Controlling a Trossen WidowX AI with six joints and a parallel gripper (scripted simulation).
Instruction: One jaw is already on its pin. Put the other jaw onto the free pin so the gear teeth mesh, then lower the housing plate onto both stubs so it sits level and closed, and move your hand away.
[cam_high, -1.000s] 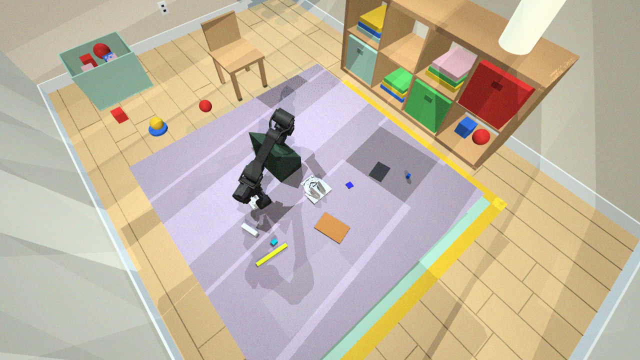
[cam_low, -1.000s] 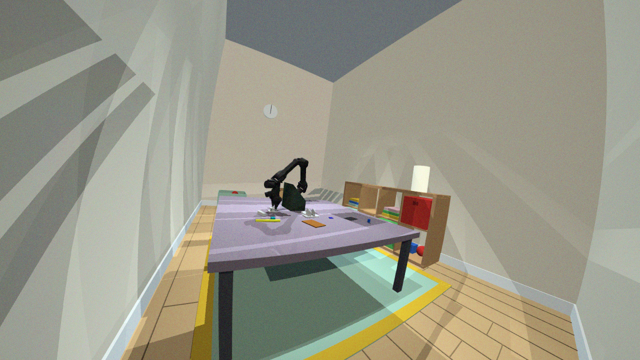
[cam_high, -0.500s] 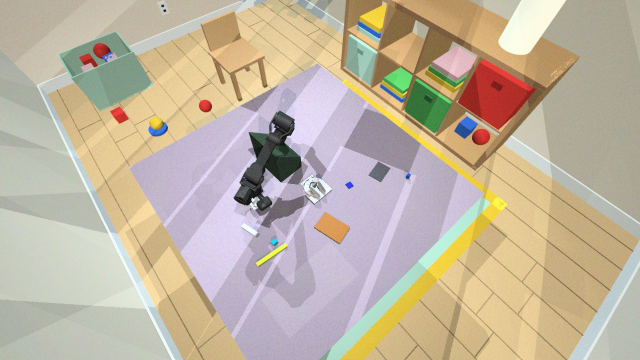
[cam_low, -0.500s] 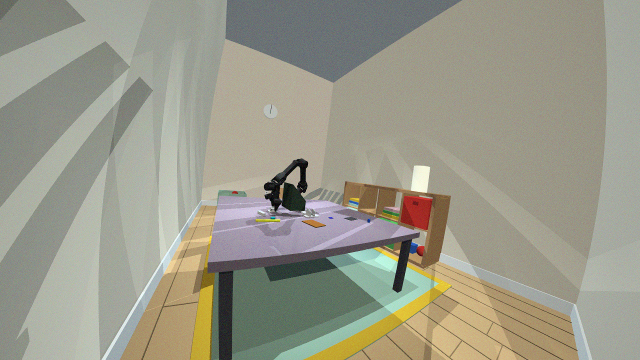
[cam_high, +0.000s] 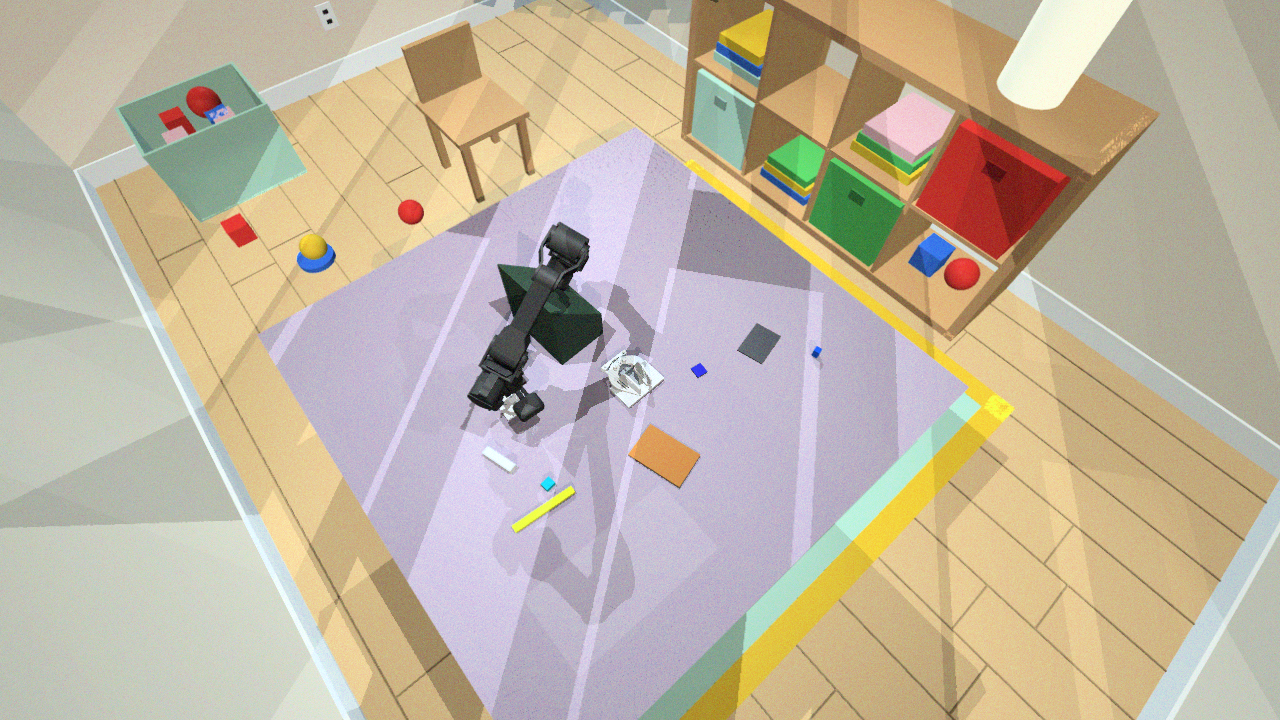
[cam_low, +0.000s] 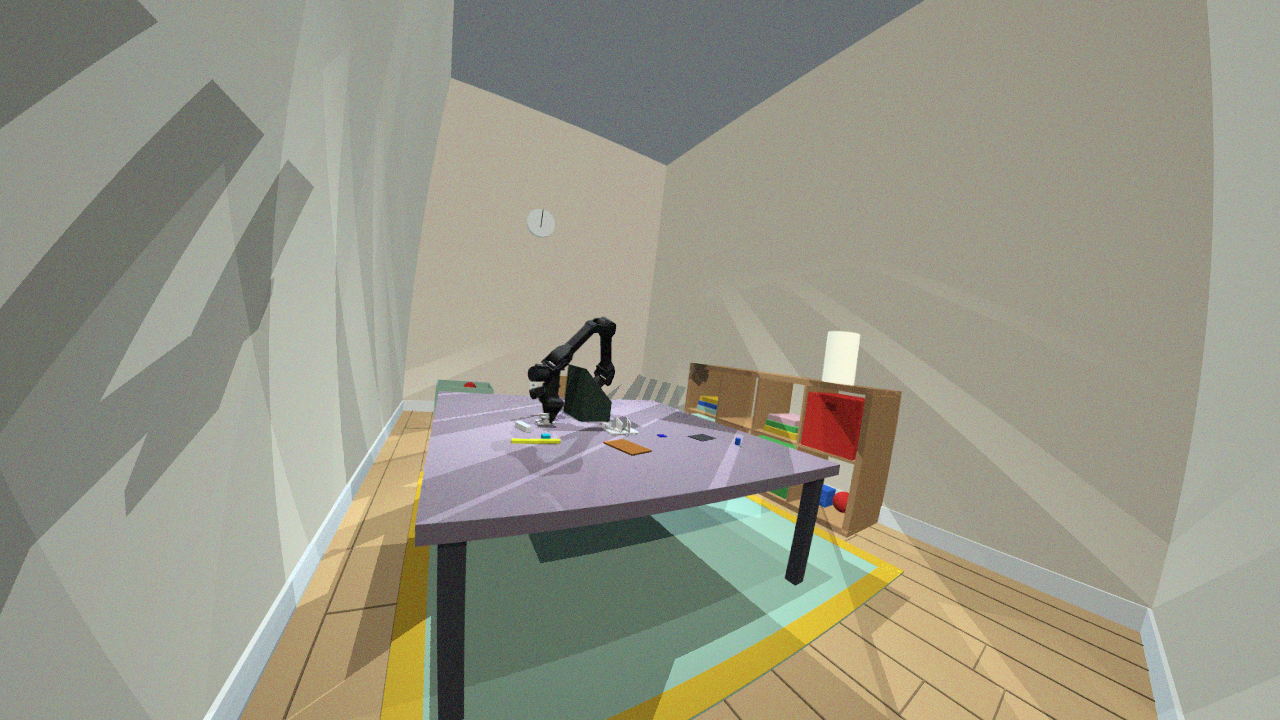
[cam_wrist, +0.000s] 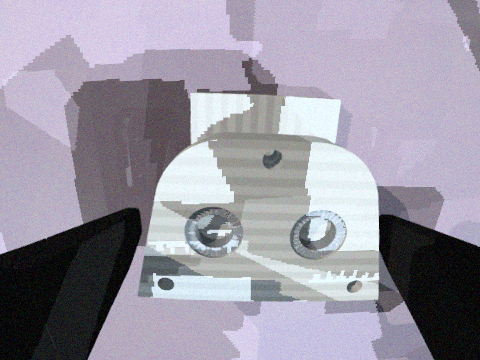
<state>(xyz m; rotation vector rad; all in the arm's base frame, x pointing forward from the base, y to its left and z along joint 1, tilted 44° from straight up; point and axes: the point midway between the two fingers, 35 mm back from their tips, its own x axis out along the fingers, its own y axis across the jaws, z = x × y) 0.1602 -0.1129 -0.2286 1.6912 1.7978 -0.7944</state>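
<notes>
The open claw (cam_high: 517, 414) (cam_low: 547, 420) (cam_wrist: 260, 223) hovers over the housing plate (cam_high: 510, 408) (cam_wrist: 265, 200). Its fingers flank the plate, gripping nothing.

On the tabletop (cam_high: 680, 573) (cam_low: 626, 483), seen from above, an orange slab (cam_high: 664, 455) (cam_low: 627, 445) lies toward five o'clock from centre; a yellow bar (cam_high: 543, 509) (cam_low: 535, 440) sits at seven o'clock, just beside a cyan block (cam_high: 547, 483) (cam_low: 546, 436).

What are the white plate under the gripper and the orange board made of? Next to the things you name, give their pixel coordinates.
The plate (cam_wrist: 265, 190) looks like 3D-printed plastic, since fine lines stripe it; its two rings (cam_wrist: 189, 235) look like shiny metal. The board (cam_high: 664, 455) (cam_low: 627, 446) is flat, plain orange: maybe painted wood or plastic.
</notes>
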